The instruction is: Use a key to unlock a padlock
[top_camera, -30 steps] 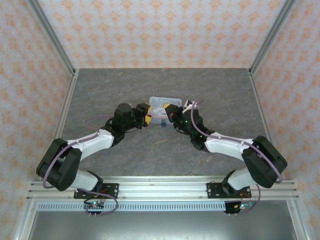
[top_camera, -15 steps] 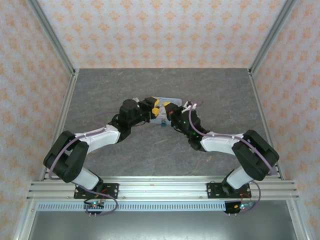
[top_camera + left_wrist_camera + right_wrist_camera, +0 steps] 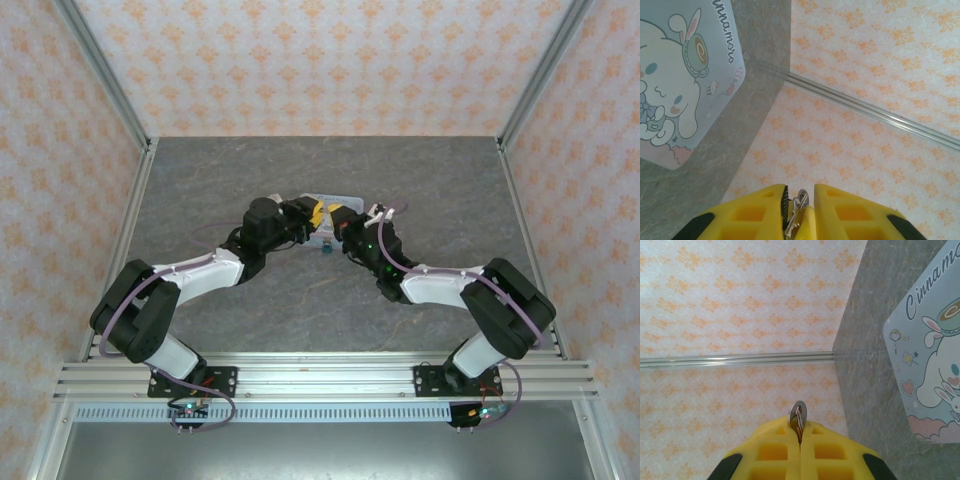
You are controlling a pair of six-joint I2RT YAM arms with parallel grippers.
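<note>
In the top view both grippers meet tip to tip over the middle of the cartoon tin box (image 3: 338,197). My right gripper (image 3: 800,424) is shut on the key (image 3: 798,415), whose silver ring pokes out past its yellow tips. In the left wrist view my left gripper (image 3: 800,189) has its yellow fingers drawn close around the key (image 3: 796,207), which lies against the black ribbed pad. The tiny teal padlock (image 3: 325,248) sits at the front edge of the box, below both grippers and touched by neither.
The pale blue tin box (image 3: 680,100) (image 3: 935,365) lies flat on the grey table (image 3: 420,170). Patterned walls and metal frame rails (image 3: 110,110) close in the back and sides.
My left arm has swung right and forward until its gripper met the right one, and its jaws have narrowed around the key. The right gripper stayed shut and barely shifted.
</note>
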